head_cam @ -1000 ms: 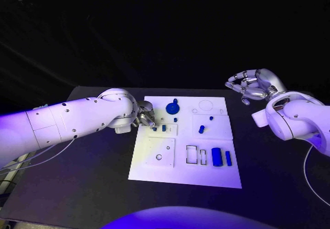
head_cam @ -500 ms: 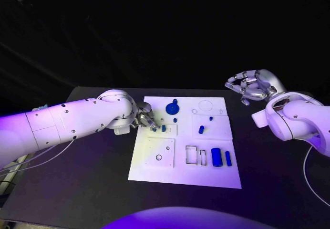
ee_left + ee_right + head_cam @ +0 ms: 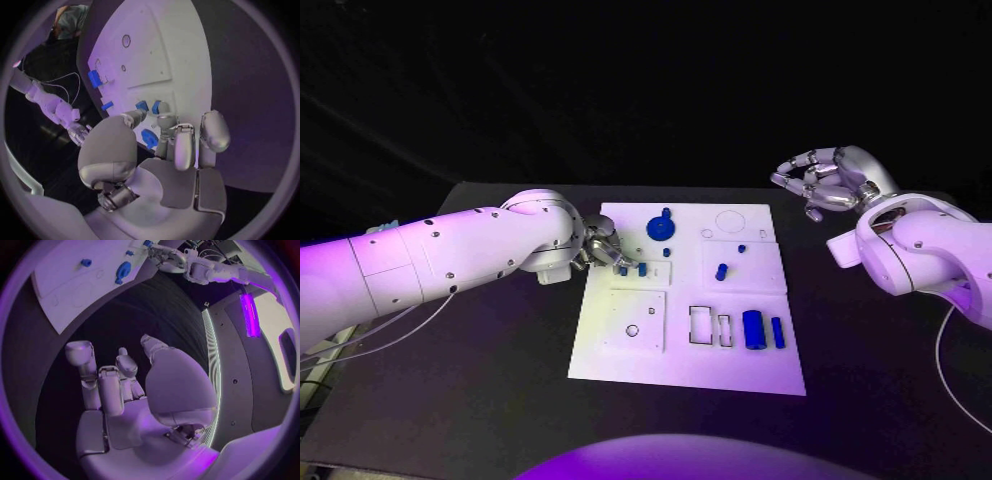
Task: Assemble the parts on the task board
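Holding nothing, the left hand [image 3: 602, 248] is hovering over the task board [image 3: 687, 370]; misaligned seating risks jamming. Right hand [image 3: 828, 180]: curled, empty.

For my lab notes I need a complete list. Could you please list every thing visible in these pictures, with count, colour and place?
table: one, black, under everything.
task board: one, white, middle of the table.
round part: one, blue, far end of the board.
long parts: two, blue, side by side on the board's near right area.
small parts: several, blue, across the board's middle and far half.
left hand: one, silver, at the board's left edge by two small parts.
right hand: one, silver, raised beyond the board's right corner, holding nothing.
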{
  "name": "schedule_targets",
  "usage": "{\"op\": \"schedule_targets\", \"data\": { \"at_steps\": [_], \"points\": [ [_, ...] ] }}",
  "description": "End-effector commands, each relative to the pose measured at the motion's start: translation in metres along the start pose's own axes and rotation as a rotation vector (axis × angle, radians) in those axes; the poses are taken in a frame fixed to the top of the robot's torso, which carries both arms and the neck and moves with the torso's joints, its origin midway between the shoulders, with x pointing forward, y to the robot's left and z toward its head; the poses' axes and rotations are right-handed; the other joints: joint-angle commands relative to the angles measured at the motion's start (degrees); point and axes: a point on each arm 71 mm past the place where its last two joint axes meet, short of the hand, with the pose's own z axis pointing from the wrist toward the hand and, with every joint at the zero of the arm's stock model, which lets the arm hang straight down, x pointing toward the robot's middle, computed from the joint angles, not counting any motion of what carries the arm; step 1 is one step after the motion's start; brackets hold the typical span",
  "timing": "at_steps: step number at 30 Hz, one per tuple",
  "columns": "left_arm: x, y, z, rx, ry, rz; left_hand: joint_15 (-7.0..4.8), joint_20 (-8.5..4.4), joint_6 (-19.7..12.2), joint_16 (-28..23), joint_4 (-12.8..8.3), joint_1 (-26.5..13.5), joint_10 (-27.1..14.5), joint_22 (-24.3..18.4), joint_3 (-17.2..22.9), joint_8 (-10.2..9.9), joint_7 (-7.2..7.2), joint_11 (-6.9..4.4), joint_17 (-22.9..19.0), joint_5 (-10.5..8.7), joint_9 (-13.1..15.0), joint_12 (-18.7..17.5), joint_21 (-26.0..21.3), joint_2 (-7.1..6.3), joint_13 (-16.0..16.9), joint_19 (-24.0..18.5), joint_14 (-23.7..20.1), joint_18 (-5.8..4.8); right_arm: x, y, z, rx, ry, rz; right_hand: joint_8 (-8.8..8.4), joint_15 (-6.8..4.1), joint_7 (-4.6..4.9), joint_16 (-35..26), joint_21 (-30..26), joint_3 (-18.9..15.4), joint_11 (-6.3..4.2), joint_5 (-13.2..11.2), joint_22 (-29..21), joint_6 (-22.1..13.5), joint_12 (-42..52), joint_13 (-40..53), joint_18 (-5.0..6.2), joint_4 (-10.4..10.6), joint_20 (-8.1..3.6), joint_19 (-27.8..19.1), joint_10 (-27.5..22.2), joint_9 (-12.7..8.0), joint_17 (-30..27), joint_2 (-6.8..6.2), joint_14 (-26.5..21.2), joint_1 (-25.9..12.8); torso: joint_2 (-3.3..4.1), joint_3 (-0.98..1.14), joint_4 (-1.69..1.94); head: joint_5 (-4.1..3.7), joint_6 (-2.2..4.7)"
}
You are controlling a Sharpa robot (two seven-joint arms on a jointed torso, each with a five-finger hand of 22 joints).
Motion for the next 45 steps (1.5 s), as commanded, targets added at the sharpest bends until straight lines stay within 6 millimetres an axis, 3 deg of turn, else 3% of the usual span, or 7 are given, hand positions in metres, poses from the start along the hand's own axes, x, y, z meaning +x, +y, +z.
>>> {"op": "schedule_targets", "data": {
  "at_steps": [1, 10, 12, 14, 17, 30, 45],
  "points": [
    [-0.001, -0.001, -0.001, 0.023, -0.025, -0.032, -0.01, -0.02, 0.30, 0.02, -0.01, -0.64, -0.29, 0.07, -0.55, -0.31, 0.04, -0.01, 7.03, 0.18, -0.08, 0.04, -0.32, 0.54, -0.05, 0.46, 3.93, -0.28, 0.000, 0.000, 0.000, -0.005, 0.002, -0.002, 0.39, -0.36, -0.03, -0.36, -0.33, -0.16, -0.03, 0.38, -0.08, -0.48, 0.00, -0.09, 1.04, 0.02, -0.20, 0.16, -0.35, -0.07, 2.86, 0.08, 2.46, -0.03, -0.04, 0.01, -0.04, -0.02, 0.08],
    [-0.020, -0.011, -0.013, 0.185, -0.198, -0.142, 0.78, 0.46, -3.27, -1.29, -0.16, 0.05, -3.93, -5.02, -2.00, -2.03, 1.29, 1.06, 4.52, 0.94, -0.50, -2.59, -3.08, 2.45, -4.11, -2.53, 3.13, 0.64, 0.000, -0.001, 0.000, -0.003, 0.001, -0.002, 0.39, -0.36, -0.03, -0.36, -0.33, -0.16, -0.03, 0.38, -0.08, -0.48, 0.00, -0.09, 1.04, 0.02, -0.20, 0.16, -0.35, -0.07, 2.86, 0.08, 2.46, -0.03, -0.06, 0.05, 0.05, -0.33, 0.27],
    [-0.025, -0.015, -0.015, 0.243, -0.246, -0.182, 2.15, 1.46, -6.64, -6.04, -0.32, 3.89, -11.70, -16.04, -1.26, -3.23, 2.96, 2.66, -3.84, 1.05, -0.82, -8.68, -9.50, 2.22, -13.26, -9.39, -0.32, 2.53, 0.000, -0.001, 0.000, -0.003, 0.000, -0.002, 0.39, -0.36, -0.03, -0.36, -0.33, -0.16, -0.03, 0.38, -0.08, -0.48, 0.00, -0.09, 1.04, 0.02, -0.20, 0.16, -0.35, -0.07, 2.86, 0.08, 2.46, -0.03, -0.08, 0.06, 0.03, -0.41, 0.37],
    [-0.029, -0.020, -0.017, 0.311, -0.296, -0.222, 3.74, 2.84, -9.56, -12.92, -0.45, 8.02, -16.19, -28.82, -0.77, -3.82, 4.70, 4.29, -14.28, 1.05, -1.47, -10.14, -18.26, 1.43, -14.07, -17.59, -5.90, 4.66, 0.001, -0.001, 0.000, -0.003, 0.001, -0.002, 0.39, -0.36, -0.03, -0.36, -0.33, -0.16, -0.03, 0.38, -0.08, -0.48, 0.00, -0.09, 1.04, 0.02, -0.20, 0.16, -0.35, -0.07, 2.86, 0.08, 2.46, -0.03, -0.10, 0.10, -0.03, -0.42, 0.47],
    [-0.034, -0.029, -0.020, 0.410, -0.352, -0.246, 5.91, 4.78, -13.25, -27.22, -1.66, 14.95, -22.95, -32.23, 1.14, -5.08, 7.09, 6.64, -33.09, 0.89, -3.12, -14.08, -24.31, 0.00, -17.00, -20.56, -18.41, 4.62, 0.001, 0.000, 0.000, -0.004, 0.001, -0.001, 0.43, -0.36, -0.03, -0.43, -0.42, -0.24, -0.03, 0.49, -0.13, -0.51, -0.01, -0.14, 1.05, 0.16, -0.20, 0.13, -0.38, -0.08, 2.71, 0.15, 2.41, -0.06, 0.01, 0.07, -0.12, -0.57, 0.68],
    [-0.011, -0.063, -0.008, 0.600, -0.393, 0.118, 6.95, 5.81, -11.80, -28.71, -9.64, 27.13, -28.34, -34.03, 2.87, -10.32, 7.70, 8.02, -38.12, 0.27, -13.93, -26.72, -27.47, -2.32, -30.93, -20.73, -21.92, 4.79, 0.002, 0.000, 0.001, -0.006, 0.006, 0.004, 0.45, -0.36, -0.03, -0.46, -0.47, -0.25, -0.03, 0.54, -0.16, -0.52, 0.00, -0.14, 1.06, 0.17, -0.20, 0.11, -0.38, -0.09, 2.64, 0.19, 2.39, 0.00, -0.01, 0.03, -0.07, -1.16, 1.06],
    [0.008, -0.070, 0.015, 0.550, -0.329, 0.381, 6.88, 5.84, -7.81, -21.65, -10.07, 26.21, -27.70, -31.13, 1.66, -14.32, 6.93, 7.98, -37.40, -0.95, -19.18, -32.02, -22.88, -3.27, -36.55, -19.43, -17.86, 4.86, 0.003, 0.000, 0.001, -0.006, 0.008, 0.005, 0.47, -0.36, -0.04, -0.43, -0.43, -0.24, -0.03, 0.59, -0.11, -0.54, 0.00, -0.14, 1.05, 0.16, -0.20, 0.13, -0.38, -0.10, 2.72, 0.23, 2.41, 0.10, 0.08, -0.04, -0.02, -1.37, 1.37]
  ]
}}
